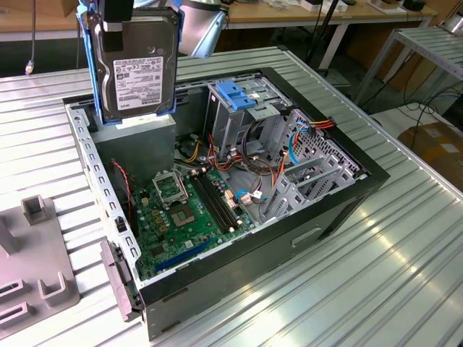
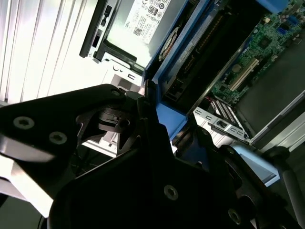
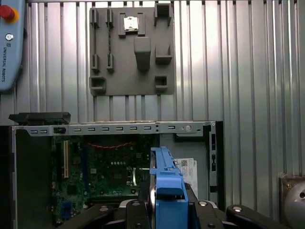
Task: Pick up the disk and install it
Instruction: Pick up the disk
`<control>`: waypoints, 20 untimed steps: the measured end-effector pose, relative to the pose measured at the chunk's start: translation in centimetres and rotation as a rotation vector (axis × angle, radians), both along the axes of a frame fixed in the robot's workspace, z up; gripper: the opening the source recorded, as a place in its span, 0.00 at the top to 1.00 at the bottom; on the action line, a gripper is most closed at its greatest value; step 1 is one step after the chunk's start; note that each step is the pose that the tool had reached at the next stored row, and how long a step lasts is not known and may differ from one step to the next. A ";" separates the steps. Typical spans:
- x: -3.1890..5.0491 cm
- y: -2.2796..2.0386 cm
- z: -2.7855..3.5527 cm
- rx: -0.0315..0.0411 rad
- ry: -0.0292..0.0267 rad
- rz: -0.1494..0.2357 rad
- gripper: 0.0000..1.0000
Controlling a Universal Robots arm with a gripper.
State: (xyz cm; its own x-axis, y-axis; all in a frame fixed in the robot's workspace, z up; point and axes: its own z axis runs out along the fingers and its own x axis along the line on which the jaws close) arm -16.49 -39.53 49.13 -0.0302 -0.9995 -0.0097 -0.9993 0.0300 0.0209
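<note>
Disk (image 1: pixel 137 69): flat rectangular hard drive with a grey metal body and a white printed label, framed by a bright blue plastic carrier rail.
Disk position: raised clear of the counter (image 1: pixel 376 275) and standing upright on edge, label face turned toward the exterior view. It hangs over the end of the case that lies at the exterior view's left. Whether its lower edge touches the case cannot be told.
Claw (image 1: pixel 116 18): black two-finger unit, closed on the upper edge of the disk and carrying it. In the first wrist view the blue carrier rail (image 3: pixel 167 191) sits clamped between the dark fingers, one on each side.
Case (image 1: pixel 289 238): black desktop computer chassis lying on its side on the counter, side panel off, interior open upward.
Motherboard (image 1: pixel 181 210): green circuit board on the case floor, below the disk and toward the exterior view's right of it.
Bracket (image 1: pixel 239 94): fixed blue plastic piece atop the metal drive cage inside the case, to the exterior view's right of the disk and apart from it.
Fixture plate (image 3: pixel 131 50): grey plate with raised holders, flat on the counter beside the case.
Pendant (image 3: pixel 9 43): pale blue handheld controller with a red button, on the counter near the fixture plate.
Counter surface: ribbed silver metal; it carries the case, fixture plate and pendant.
</note>
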 end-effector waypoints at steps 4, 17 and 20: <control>0.46 -0.39 -0.08 -0.0005 0.0000 -0.002 0.63; 3.89 -2.39 -0.59 -0.0080 -0.0001 -0.015 0.63; 4.42 -2.59 -0.67 -0.0093 -0.0001 -0.016 0.63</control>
State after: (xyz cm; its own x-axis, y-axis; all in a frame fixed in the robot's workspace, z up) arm -12.06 -42.12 48.46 -0.0463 -0.9989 -0.0004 -0.9987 0.0463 0.0205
